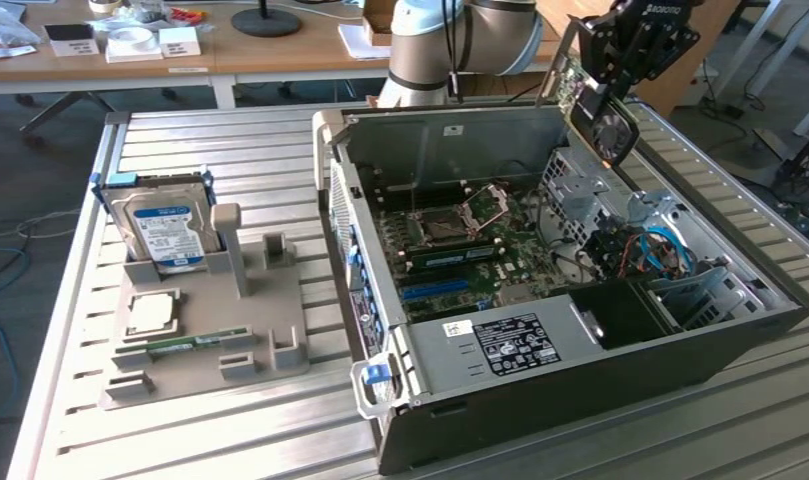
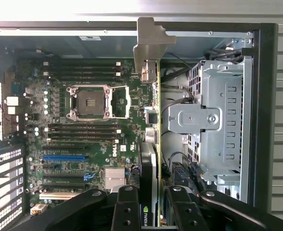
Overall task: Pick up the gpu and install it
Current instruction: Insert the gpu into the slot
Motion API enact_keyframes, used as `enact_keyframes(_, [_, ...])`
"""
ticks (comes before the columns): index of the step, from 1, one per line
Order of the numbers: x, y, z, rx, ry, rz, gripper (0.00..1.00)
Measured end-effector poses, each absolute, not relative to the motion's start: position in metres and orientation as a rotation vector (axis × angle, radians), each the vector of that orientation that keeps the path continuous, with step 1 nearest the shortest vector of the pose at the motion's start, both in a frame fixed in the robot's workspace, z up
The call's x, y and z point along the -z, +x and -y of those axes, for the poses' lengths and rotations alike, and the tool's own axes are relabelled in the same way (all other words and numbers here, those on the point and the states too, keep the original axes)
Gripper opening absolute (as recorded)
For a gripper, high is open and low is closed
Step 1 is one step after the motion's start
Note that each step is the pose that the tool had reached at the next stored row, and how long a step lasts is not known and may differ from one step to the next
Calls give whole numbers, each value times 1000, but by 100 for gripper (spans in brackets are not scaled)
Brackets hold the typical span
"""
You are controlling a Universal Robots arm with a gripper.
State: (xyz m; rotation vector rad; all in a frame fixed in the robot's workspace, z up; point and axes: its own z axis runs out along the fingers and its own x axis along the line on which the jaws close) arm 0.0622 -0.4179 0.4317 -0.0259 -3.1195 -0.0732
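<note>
My gripper [image 1: 599, 92] hangs above the far right corner of the open computer case [image 1: 551, 360], shut on the gpu [image 1: 610, 128]. The gpu is a green card with a black round fan, held on edge and clear of the case. In the wrist view the gpu [image 2: 154, 144] appears edge-on between my two black fingers [image 2: 126, 211], its silver bracket [image 2: 148, 43] pointing away from the gripper [image 2: 155, 214]. Beneath it lies the motherboard [image 2: 83, 120] with an empty processor socket [image 2: 91, 102] and a blue slot [image 2: 64, 157]. The card sits over the board's edge beside the drive cage [image 2: 213, 120].
A grey parts holder [image 1: 204, 330] on the slatted table at the exterior view's left carries a hard drive [image 1: 164, 225], a processor [image 1: 151, 312] and a memory stick [image 1: 184, 345]. Cables [image 1: 644, 250] lie inside the case. The arm's base [image 1: 438, 45] stands behind the case.
</note>
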Motion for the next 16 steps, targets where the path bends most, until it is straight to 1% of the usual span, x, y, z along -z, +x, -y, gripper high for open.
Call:
enact_keyframes(12, [-432, 62, 418, 73, -22, 3119, 27])
enact_keyframes(16, [-431, 62, 418, 73, 45, 3118, 27])
